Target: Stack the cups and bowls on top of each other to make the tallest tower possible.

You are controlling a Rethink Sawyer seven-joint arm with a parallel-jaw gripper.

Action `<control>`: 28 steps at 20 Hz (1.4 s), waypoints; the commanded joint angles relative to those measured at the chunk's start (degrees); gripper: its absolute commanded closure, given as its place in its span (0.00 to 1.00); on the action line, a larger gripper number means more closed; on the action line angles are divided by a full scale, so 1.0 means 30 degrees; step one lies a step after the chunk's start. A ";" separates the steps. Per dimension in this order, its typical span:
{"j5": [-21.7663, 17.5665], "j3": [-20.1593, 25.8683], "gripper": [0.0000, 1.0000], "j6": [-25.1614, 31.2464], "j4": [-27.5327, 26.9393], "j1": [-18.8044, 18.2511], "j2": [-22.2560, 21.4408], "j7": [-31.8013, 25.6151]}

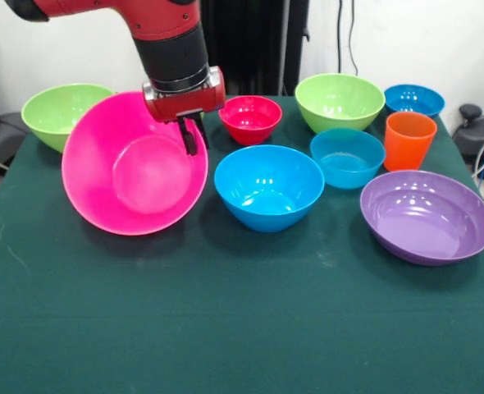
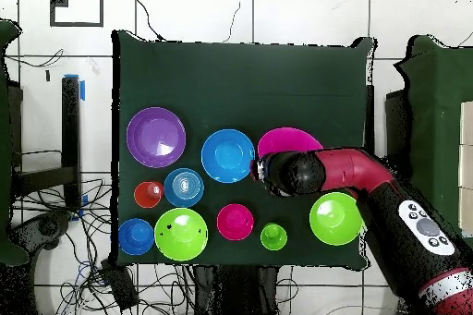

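Observation:
My gripper point(image 1: 194, 136) is shut on the right rim of the large pink bowl point(image 1: 135, 168), one finger inside and one behind. The bowl is tilted with its opening towards the front camera. In the overhead view the gripper point(image 2: 262, 171) sits at the pink bowl's point(image 2: 294, 139) edge. To the right stand a large blue bowl point(image 1: 268, 186), a small red bowl point(image 1: 250, 119), a medium blue bowl point(image 1: 347, 156), an orange cup point(image 1: 409, 139), a wide purple bowl point(image 1: 426, 215), a green bowl point(image 1: 339, 100) and a small blue bowl point(image 1: 414, 100). Another green bowl point(image 1: 61, 111) stands far left.
A small light green cup point(image 2: 272, 236) stands near the robot's side of the table, hidden behind the arm in the front view. The dark green tablecloth point(image 1: 226, 328) covers the table. Cables and equipment lie off the table's edges.

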 commanded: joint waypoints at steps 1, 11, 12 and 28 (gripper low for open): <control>0.0387 0.0890 1.00 0.3411 0.2177 -0.0396 0.2546 -0.5880; 0.0541 0.1361 1.00 0.4856 0.2032 -0.1290 0.3859 -0.6575; 0.0592 0.1348 1.00 0.5157 0.2046 -0.1407 0.3899 -0.6697; 0.1186 0.0782 1.00 0.9485 0.1578 -0.2606 0.4623 -0.8786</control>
